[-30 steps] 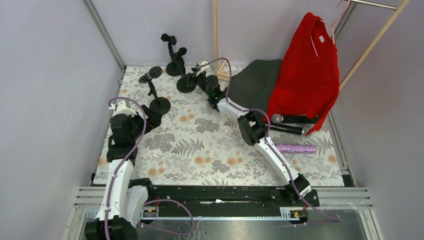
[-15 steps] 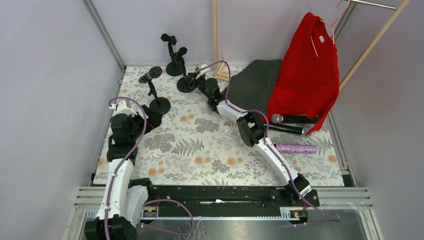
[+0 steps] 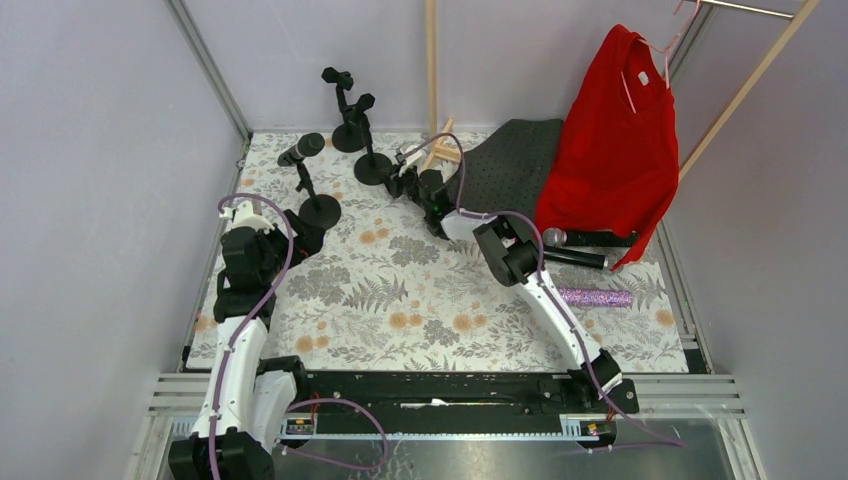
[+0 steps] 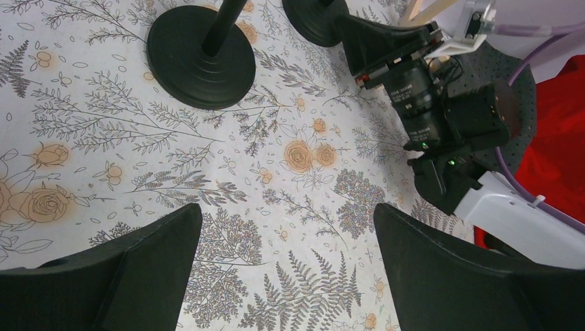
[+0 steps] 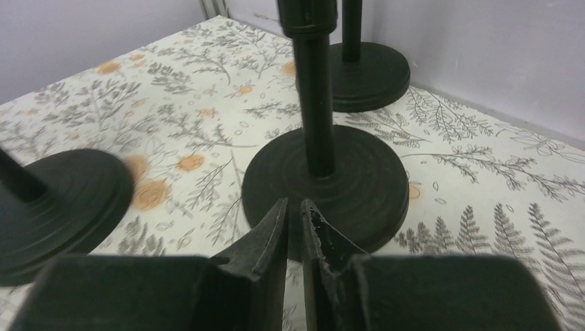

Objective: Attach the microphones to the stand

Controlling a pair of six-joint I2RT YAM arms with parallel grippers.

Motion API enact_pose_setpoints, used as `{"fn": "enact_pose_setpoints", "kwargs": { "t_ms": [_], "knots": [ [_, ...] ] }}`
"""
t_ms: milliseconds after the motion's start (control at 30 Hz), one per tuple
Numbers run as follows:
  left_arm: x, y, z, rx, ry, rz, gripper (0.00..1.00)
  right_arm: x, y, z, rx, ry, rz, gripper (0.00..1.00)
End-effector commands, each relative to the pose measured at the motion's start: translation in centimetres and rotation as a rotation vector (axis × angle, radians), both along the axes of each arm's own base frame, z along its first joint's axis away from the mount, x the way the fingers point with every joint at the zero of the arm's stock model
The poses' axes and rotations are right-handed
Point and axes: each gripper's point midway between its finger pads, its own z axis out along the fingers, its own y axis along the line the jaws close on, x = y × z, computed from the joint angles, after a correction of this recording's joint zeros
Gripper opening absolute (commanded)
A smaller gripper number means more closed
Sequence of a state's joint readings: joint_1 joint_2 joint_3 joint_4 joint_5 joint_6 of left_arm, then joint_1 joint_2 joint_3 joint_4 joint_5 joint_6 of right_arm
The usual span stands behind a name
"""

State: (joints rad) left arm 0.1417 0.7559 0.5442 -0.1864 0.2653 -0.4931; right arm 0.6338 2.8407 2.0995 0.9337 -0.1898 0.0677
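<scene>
Poising right gripper (image 5: 293,215), jaws pressed together and empty, beside the middle stand (image 5: 321,172). Hanging left gripper (image 4: 283,224) spread wide, empty. Lying loose, rightward of the right gripper and nearer the arm bases: purple microphone (image 3: 595,297) and black microphone (image 3: 556,238), long axes running left-right; right arm nearer.

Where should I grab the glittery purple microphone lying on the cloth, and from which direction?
Grip the glittery purple microphone mid-body, straight down from above, jaws across its width. It lies flat on the tablecloth, long axis left to right, with bare cloth along both long sides.
</scene>
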Motion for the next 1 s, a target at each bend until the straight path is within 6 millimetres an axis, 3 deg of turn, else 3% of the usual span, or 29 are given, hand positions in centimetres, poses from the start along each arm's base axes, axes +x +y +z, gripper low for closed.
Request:
{"fn": "enact_pose_setpoints", "kwargs": {
  "t_ms": [0,100,300,400,567,767,967],
  "knots": [
    [1.1,0.1,3.0,0.028,-0.092,-0.01,0.98,-2.3,-1.4,14.0,0.136,-0.251,0.024,0.18],
    [1.1,0.0,3.2,0.026,-0.099,-0.014,0.97,-4.4,-2.8,15.4,0.137,-0.263,0.031,0.21],
    [0.7,-0.6,3.8,0.016,-0.142,-0.029,0.95,-9.3,-6.5,19.4,0.191,-0.239,0.011,0.46],
    [0.3,-1.7,3.9,0.023,-0.159,-0.042,0.95,-12.7,-9.4,20.6,0.205,-0.212,-0.006,0.5],
    [-0.7,-7.8,3.3,-0.027,-0.173,-0.123,0.95,-17.4,-13.9,21.5,0.186,-0.181,-0.055,0.57],
    [-0.6,-13.7,1.7,0.047,-0.19,-0.159,0.96,-22.5,-19.8,22.3,0.115,-0.119,-0.149,0.61],
    [4.1,-16.8,1.5,0.118,-0.273,-0.143,0.99,-27.6,-25.3,22.9,0.008,-0.037,-0.229,0.69]
  ]
}}
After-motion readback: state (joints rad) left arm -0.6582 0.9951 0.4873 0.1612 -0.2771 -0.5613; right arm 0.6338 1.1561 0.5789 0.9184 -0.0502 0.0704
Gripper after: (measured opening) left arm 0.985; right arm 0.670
